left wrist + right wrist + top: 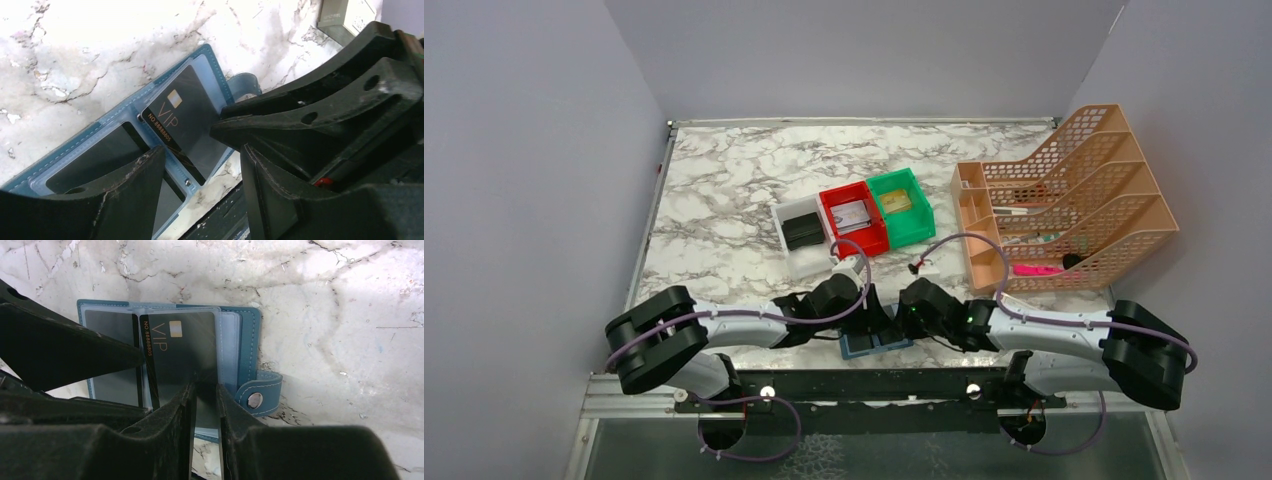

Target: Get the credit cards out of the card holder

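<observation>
The teal card holder (876, 345) lies open on the marble table (724, 200), at its near edge, between the two arms. The right gripper (205, 392) is slightly open over a black VIP card (177, 350) that lies over the holder's right half. The left gripper (200, 160) hangs over the left half, its fingers spread apart, grasping nothing.
</observation>
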